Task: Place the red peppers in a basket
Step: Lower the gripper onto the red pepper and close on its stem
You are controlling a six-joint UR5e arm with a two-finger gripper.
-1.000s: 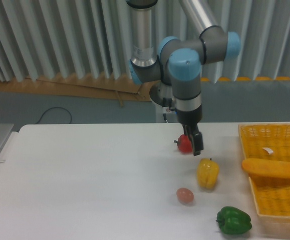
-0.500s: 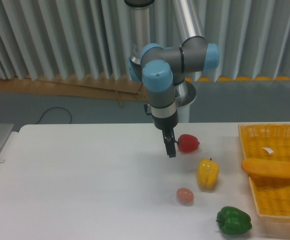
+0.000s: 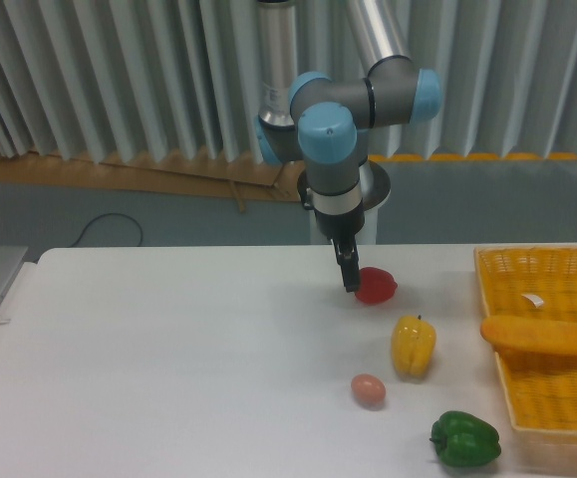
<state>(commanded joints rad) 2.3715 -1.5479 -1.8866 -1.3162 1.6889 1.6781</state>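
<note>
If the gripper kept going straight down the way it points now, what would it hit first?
Probably the bare table just left of the red pepper; the gripper tip sits at its left edge, so it might graze it. Depth is unclear.

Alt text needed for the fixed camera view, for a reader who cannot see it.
A robot arm's gripper hangs low at the left edge of a red pepper on a white table. Nearer the camera lie a yellow pepper, an egg and a green pepper; a yellow basket sits at right.
</note>
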